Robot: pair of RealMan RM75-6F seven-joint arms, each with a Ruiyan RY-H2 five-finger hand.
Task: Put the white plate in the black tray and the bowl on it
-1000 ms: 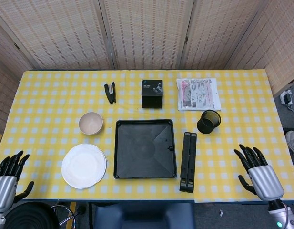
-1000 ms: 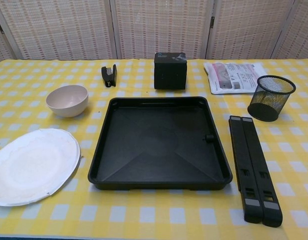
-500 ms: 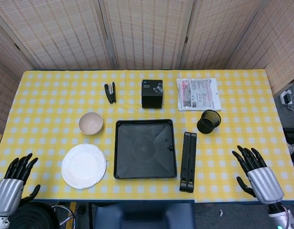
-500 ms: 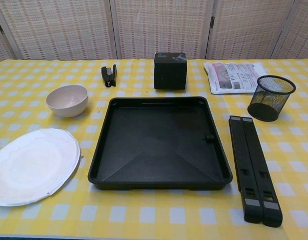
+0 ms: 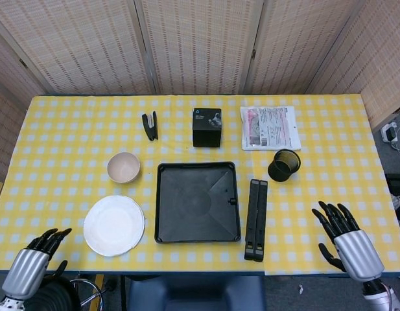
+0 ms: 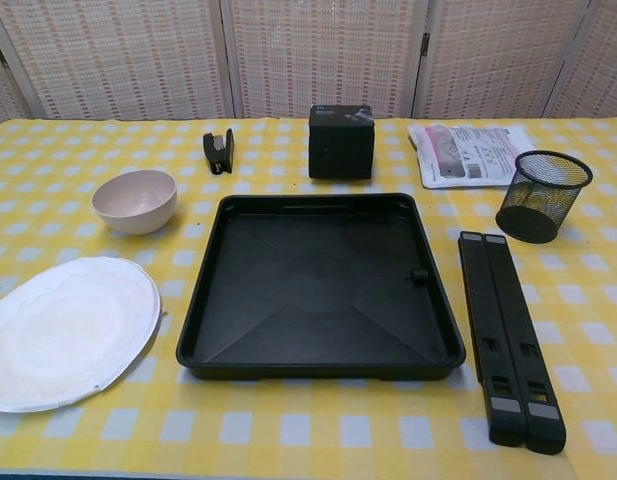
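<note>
The white plate [image 5: 114, 225] should be slid toward the table edge or lifted by its rim, kept level, then lowered flat into the black tray [image 5: 198, 202] just beside it; the left hand [image 5: 32, 265], apparently spread and empty, is seen near its lower left; the right hand [image 5: 347, 240], spread, is well apart; the bowl [image 5: 124, 166] sits just behind the plate.

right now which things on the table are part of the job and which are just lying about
Part of the job: white plate, bowl, black tray.

Lying about: stapler, black box, printed pouch, mesh cup, folded black stand.
</note>
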